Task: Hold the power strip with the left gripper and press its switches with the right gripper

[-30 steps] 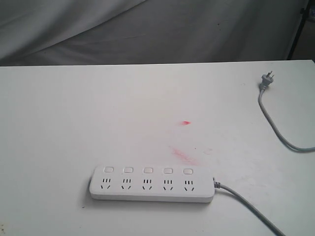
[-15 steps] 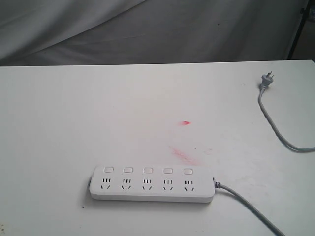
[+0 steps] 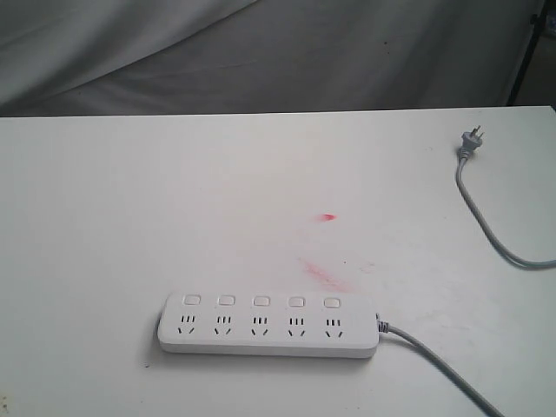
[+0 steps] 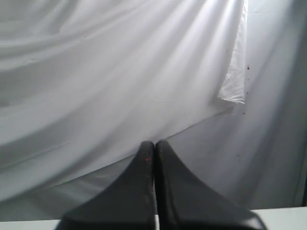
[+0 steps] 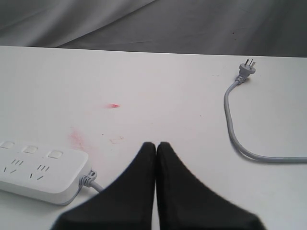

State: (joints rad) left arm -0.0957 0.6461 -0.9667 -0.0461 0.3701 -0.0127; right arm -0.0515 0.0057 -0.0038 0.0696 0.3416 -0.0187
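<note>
We are holding our left jaws and right jaws pressed together. The power strip is lying on the counter, touching neither.

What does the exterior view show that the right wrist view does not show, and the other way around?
Only the exterior view shows the whole power strip with all five switches; the right wrist view cuts it off and leaves three switches at the cable end. Only the right wrist view shows the right end effector, its black fingers closed together with nothing between them. Both show the white table, the grey cable with its plug, and the red stain.
</note>
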